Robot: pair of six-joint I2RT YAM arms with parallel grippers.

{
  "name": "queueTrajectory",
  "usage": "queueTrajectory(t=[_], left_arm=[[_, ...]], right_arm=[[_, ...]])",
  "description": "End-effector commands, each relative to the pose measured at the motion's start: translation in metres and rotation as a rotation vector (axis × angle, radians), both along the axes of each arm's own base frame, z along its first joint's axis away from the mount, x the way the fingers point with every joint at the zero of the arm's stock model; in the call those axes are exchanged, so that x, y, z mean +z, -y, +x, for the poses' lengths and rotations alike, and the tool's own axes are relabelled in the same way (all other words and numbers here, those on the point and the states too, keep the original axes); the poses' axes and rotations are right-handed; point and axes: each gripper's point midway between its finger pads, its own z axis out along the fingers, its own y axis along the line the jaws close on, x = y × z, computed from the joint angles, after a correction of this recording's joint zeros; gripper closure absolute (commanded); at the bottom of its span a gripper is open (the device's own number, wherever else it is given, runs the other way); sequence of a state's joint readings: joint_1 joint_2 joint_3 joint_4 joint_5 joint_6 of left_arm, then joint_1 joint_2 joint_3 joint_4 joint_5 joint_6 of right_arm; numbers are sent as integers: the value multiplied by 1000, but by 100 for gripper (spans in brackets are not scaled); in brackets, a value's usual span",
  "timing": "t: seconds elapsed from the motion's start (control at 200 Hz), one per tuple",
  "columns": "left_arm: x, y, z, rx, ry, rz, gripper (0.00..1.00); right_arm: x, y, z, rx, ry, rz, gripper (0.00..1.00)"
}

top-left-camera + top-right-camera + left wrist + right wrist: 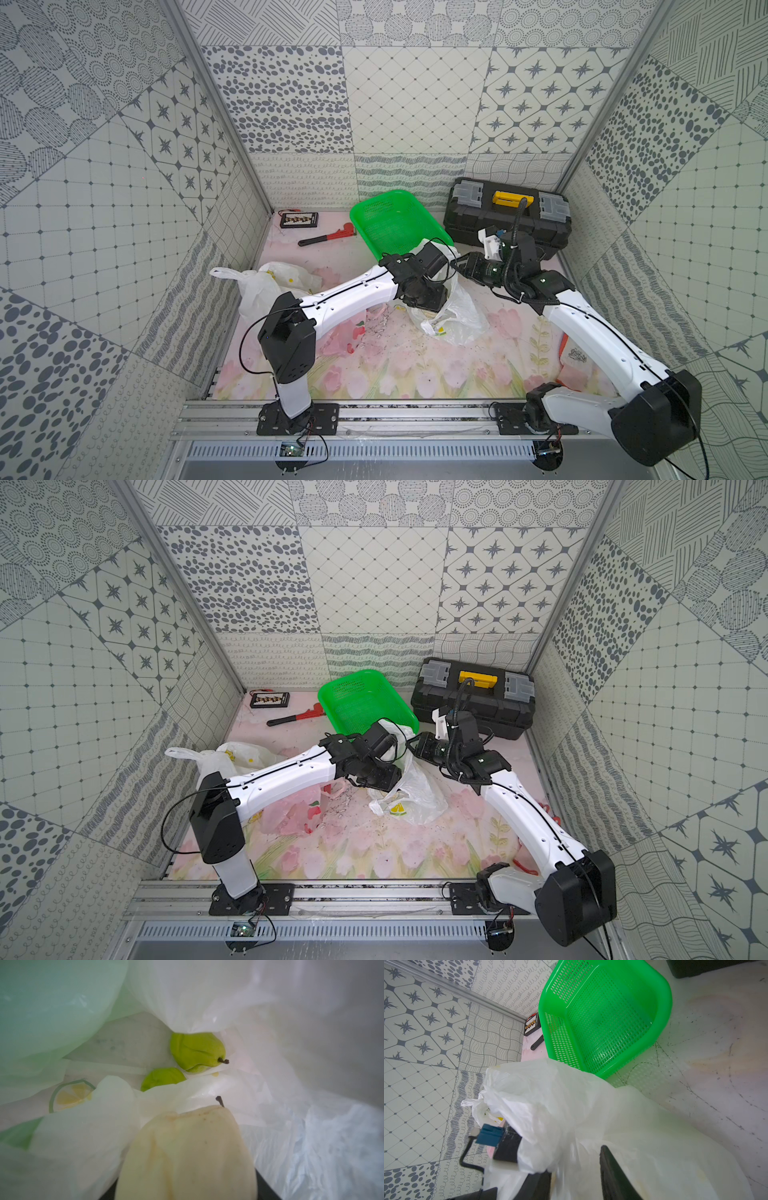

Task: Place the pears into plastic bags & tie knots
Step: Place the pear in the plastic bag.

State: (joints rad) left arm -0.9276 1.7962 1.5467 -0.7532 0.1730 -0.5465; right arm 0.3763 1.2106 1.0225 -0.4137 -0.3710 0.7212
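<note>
The table (415, 374) carries a green basket (390, 224) at the back, with nothing visible in it. In front of it is the white bag (457, 320), which touches the basket's rim. Two more bags lie well apart to the side, one white (266, 286) and one pink (345, 332).

The left gripper (428, 299) is deep inside the white bag and is clamped on a cream pear (187, 1147). Two green pears (197, 1051) lie at the bottom, ahead of it.

The right gripper (575, 1178) is at the bag's mouth. Its jaws stand a little apart with film between them. I cannot tell whether they really pinch it.

I think the danger is at the mouth. If the right side lets the film slip, the opening can fall on the left gripper. A loose fold lies just before the cream pear, and the pear may land on it instead of at the bottom. When the left arm pulls out, the thin film could cling to the jaws, drag the bag and roll the pears out.
</note>
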Motion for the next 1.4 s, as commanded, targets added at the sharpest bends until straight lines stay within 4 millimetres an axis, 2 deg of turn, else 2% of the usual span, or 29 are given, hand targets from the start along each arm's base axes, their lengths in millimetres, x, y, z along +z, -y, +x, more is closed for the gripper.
queueTrajectory(t=[0.0, 0.21, 0.395, 0.64, 0.74, 0.785, 0.81, 0.825, 0.96, 1.131, 1.211, 1.311, 1.341, 1.396], left_arm=[[-8, -1, 2, -49, 2, 51, 50], [-12, -2, 1, -78, -11, 91, 40], [-3, -2, 1, -93, 5, 78, 28], [5, -1, -2, -115, 2, 62, 26], [9, -3, -2, -116, 12, 64, 25], [12, -5, -2, -110, 19, 68, 25], [14, -5, -1, -108, 23, 68, 24], [15, -6, -1, -107, 26, 69, 24], [29, -11, 0, -96, 61, 62, 17], [40, -12, 1, -105, 83, 60, 16], [44, -11, 1, -115, 84, 57, 17], [52, -10, 0, -126, 87, 44, 19], [57, -10, -1, -128, 92, 37, 19], [67, -9, -1, -137, 108, 20, 21]], right_arm=[[0, 1, 5, 4, 32, 0, 59], [-4, 5, 7, -5, 26, 0, 55], [-1, 7, 9, -5, 34, -10, 50], [5, 11, 7, 1, 54, -38, 37], [4, 20, 4, -25, 49, -87, 25], [5, 25, 4, -36, 49, -114, 16], [5, 28, 3, -46, 45, -131, 4], [5, 30, 3, -51, 41, -143, 2], [5, 49, -1, -91, 14, -265, 2], [6, 76, -4, -115, -33, -463, 2], [18, 93, -2, -157, -14, -551, 2], [29, 94, -8, -113, 17, -531, 2], [30, 88, -11, -78, 26, -477, 2], [30, 76, -17, -18, 44, -393, 14]])
